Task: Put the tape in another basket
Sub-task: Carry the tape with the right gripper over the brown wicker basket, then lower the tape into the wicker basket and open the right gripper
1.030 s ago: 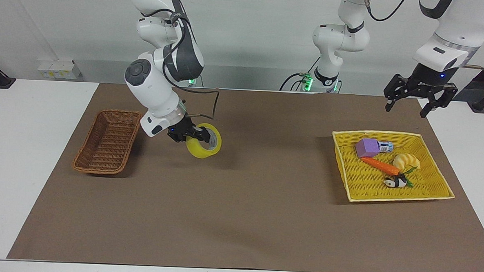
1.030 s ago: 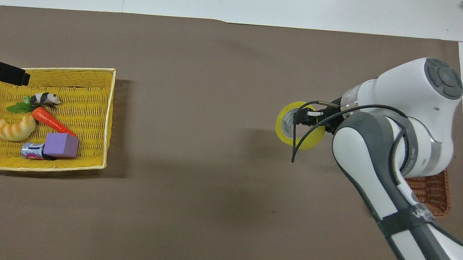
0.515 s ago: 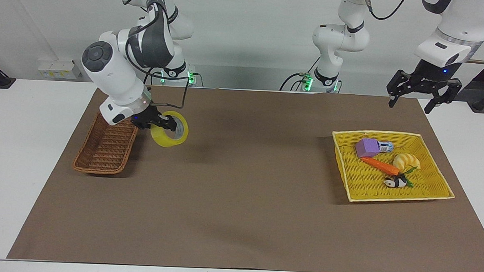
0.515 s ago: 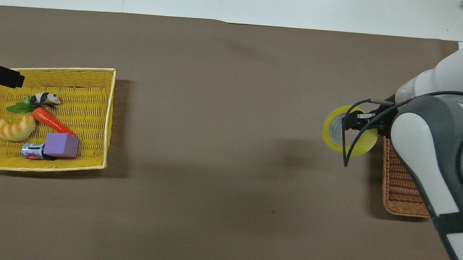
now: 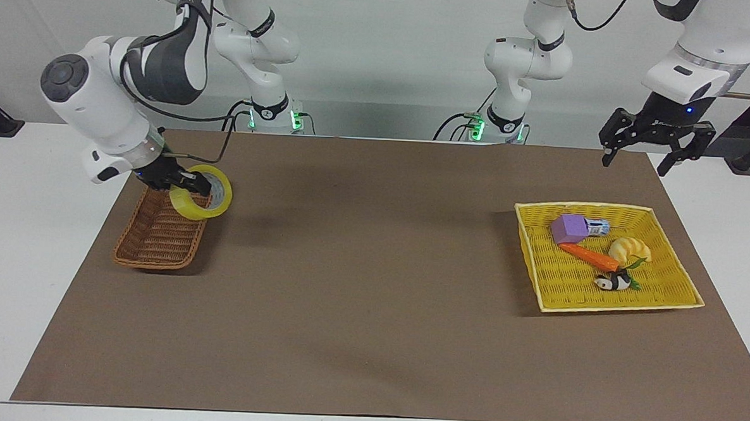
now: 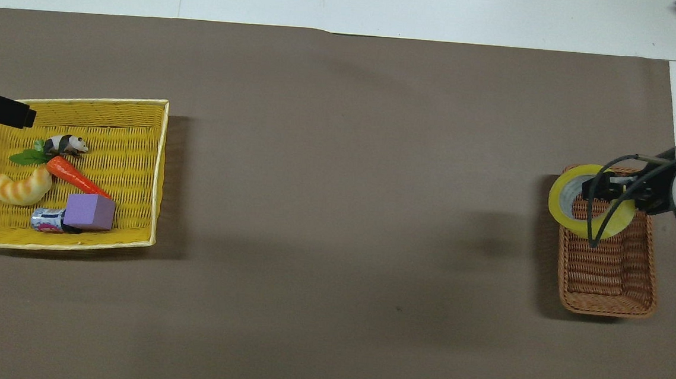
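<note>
The yellow tape roll (image 5: pixel 202 193) with its grey-white core hangs in my right gripper (image 5: pixel 186 183), which is shut on the roll's wall. The roll is in the air over the rim of the narrow brown wicker basket (image 5: pixel 158 239), on the basket's side toward the table's middle. In the overhead view the tape (image 6: pixel 588 201) overlaps one end of the brown basket (image 6: pixel 608 280), with the right gripper (image 6: pixel 614 191) reaching through the roll. My left gripper (image 5: pixel 655 147) is open and empty, raised beside the yellow basket (image 5: pixel 675 293) at the left arm's end.
The flat yellow basket (image 6: pixel 141 116) holds a purple block (image 6: pixel 89 211), a small can, a carrot (image 6: pixel 77 176), a croissant toy (image 6: pixel 20 186) and a panda figure. A brown mat (image 5: pixel 370 311) covers the table.
My right arm has swung the tape from over the mat's middle toward the right arm's end, until it hangs over the brown basket. The left gripper rose slightly and then held still.
</note>
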`<state>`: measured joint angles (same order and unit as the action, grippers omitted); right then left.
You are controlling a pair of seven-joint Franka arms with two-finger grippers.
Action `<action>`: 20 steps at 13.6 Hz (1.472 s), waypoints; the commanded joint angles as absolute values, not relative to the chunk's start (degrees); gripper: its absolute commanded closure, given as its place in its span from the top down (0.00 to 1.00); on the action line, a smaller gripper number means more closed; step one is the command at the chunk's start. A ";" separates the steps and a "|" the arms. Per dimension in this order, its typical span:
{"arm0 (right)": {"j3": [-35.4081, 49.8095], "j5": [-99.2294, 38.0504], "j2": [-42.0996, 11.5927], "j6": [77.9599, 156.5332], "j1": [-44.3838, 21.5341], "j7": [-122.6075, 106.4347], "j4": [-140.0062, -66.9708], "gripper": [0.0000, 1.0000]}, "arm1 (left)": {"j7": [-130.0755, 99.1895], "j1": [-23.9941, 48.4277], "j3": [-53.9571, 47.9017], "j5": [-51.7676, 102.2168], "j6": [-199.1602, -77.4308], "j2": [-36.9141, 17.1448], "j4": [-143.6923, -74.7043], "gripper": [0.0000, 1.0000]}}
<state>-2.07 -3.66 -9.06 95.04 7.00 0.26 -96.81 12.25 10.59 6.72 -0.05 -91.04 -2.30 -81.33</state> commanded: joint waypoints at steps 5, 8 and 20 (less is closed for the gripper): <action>-1.32 4.99 -6.86 104.31 13.44 -5.09 -110.55 0.00 | 12.92 10.19 6.33 -1.14 -89.91 -2.37 -80.42 1.00; -1.32 7.81 -7.20 108.97 14.85 -6.59 -114.95 0.25 | 12.92 10.11 6.33 -1.14 -89.91 -2.37 -80.42 1.00; -1.23 17.04 -6.86 109.78 13.36 -6.24 -118.39 1.00 | 12.92 10.20 6.33 -1.14 -89.91 -2.37 -80.42 1.00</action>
<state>-1.47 15.06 -8.49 110.44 14.09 -5.43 -117.54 12.27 10.59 6.72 -0.05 -91.04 -2.30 -81.32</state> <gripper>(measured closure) 0.000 0.000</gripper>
